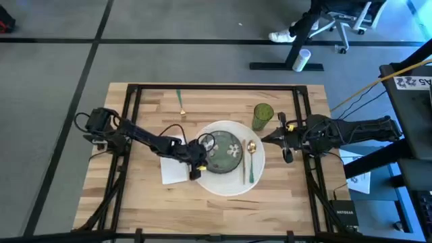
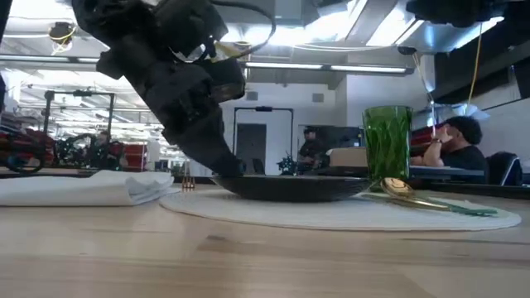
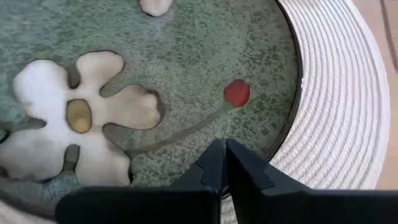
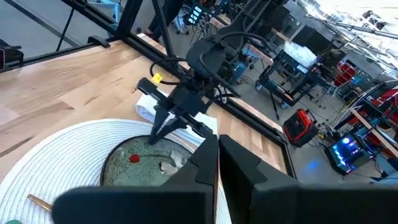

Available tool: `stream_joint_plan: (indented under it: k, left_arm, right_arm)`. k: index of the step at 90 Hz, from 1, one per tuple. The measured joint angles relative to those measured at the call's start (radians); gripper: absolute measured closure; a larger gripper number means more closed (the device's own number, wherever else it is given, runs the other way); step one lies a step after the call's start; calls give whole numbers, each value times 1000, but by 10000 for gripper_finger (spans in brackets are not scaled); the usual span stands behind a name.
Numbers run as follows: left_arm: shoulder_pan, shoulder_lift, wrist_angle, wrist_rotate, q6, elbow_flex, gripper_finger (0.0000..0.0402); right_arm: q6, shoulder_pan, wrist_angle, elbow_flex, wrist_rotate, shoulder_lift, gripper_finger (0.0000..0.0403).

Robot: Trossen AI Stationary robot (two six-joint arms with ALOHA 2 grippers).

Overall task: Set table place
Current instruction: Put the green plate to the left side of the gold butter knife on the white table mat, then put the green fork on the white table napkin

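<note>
**Place setting, table centre**

Green flowered dish (image 1: pixel 225 152) sits on white placemat (image 1: pixel 233 183). Left gripper (image 1: pixel 200 157), fingers pinched together, at dish's left rim. Spoon (image 1: pixel 250 160) on placemat's right; tumbler (image 1: pixel 262 116) far-right. Right gripper (image 1: pixel 278 137) closed, beside tumbler.

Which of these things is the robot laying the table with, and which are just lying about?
Place setting: white placemat, green flowered dish, napkin, spoon, green tumbler, a second piece of cutlery.

Just lying about: white cylinder on the floor, office chair.
</note>
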Motion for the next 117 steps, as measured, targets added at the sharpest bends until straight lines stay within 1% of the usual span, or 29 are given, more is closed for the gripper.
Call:
stream_joint_plan:
  k: [13, 25, 47, 55, 62, 71, 77, 90, 95, 99, 106, 117]
  left_arm:
    - [-23, 9, 27, 7, -20, 1, 402]
    - [-34, 11, 16, 10, -19, 23, 402]
    - [-33, 11, -11, 6, 64, 86, 402]
    - [-28, 0, -119, -31, 93, 127, 402]
    - [-27, -23, -254, -96, 100, 165, 402]
    - [-14, -69, -410, -128, 66, 207, 402]
    - [9, -99, -509, -133, -35, 227, 402]
    - [86, -150, -680, -133, -333, 237, 402]
    - [116, -164, -728, -134, -407, 238, 402]
    - [140, -168, -761, -133, -435, 238, 402]
    - [184, -168, -805, -133, -413, 238, 402]
    - [252, -168, -810, -139, -267, 238, 402]
  right_arm:
    - [0, 0, 1, 0, 0, 0, 403]
    - [0, 0, 1, 0, 0, 0, 403]
    - [0, 0, 1, 0, 0, 0, 403]
    - [0, 0, 2, 0, 1, 0, 403]
    - [0, 1, 3, 0, 15, 0, 403]
    - [0, 0, 3, 0, 21, 0, 403]
    - [0, 0, 5, 0, 31, 0, 402]
    - [0, 0, 5, 0, 47, 0, 401]
    - [0, 0, 5, 0, 47, 0, 401]
    - [0, 0, 5, 0, 47, 0, 401]
    - [0, 0, 2, 0, 47, 0, 401]
    - [0, 0, -1, 0, 47, 0, 401]
